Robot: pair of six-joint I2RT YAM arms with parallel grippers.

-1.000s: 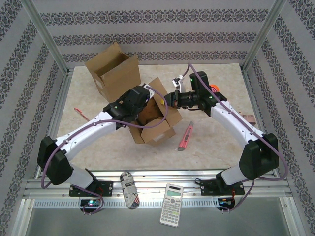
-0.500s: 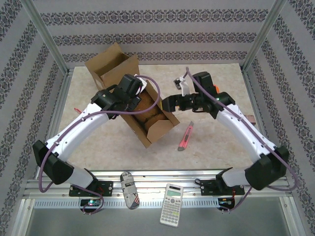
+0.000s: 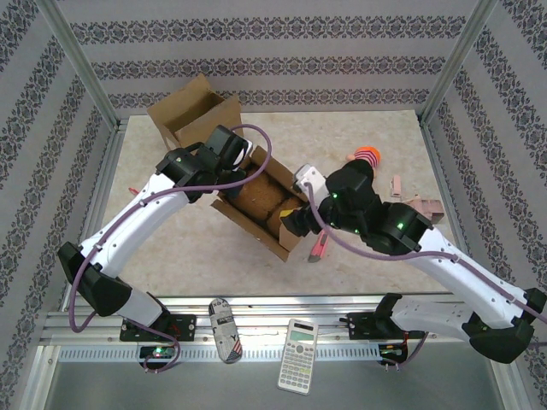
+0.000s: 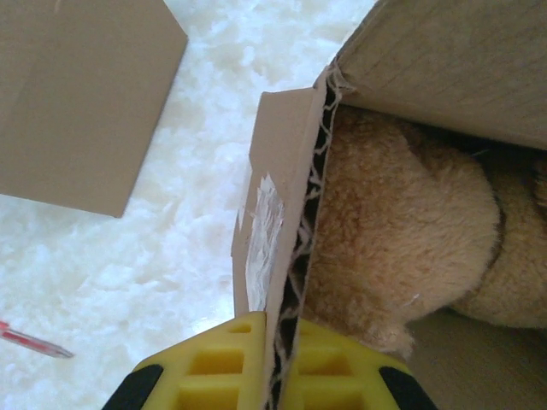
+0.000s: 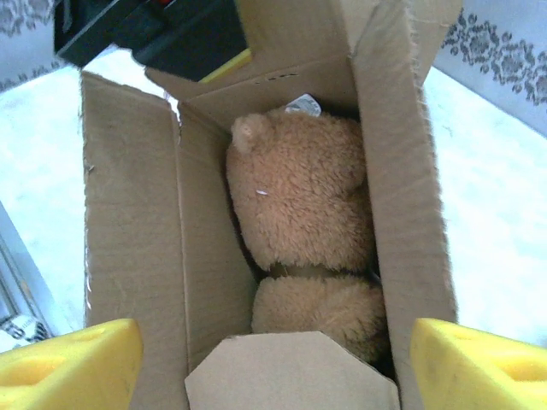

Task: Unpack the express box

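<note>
express box (image 5: pixel 128 213) open, tan plush bear (image 5: pixel 299 196) lying inside

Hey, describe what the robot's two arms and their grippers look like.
Both the left arm and right arm have white links, black joints and a purple cable looped alongside. The left gripper and right gripper have chunky yellow fingers with moulded recesses.

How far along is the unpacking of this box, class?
Done: the box is open, flaps spread, and the bear inside is exposed. In hand: the left hand is shut on the edge of the box's wall, apparently steadying it, while the right hand hovers open over the opening. Left: the bear lies inside the box and has not yet been lifted out.
</note>
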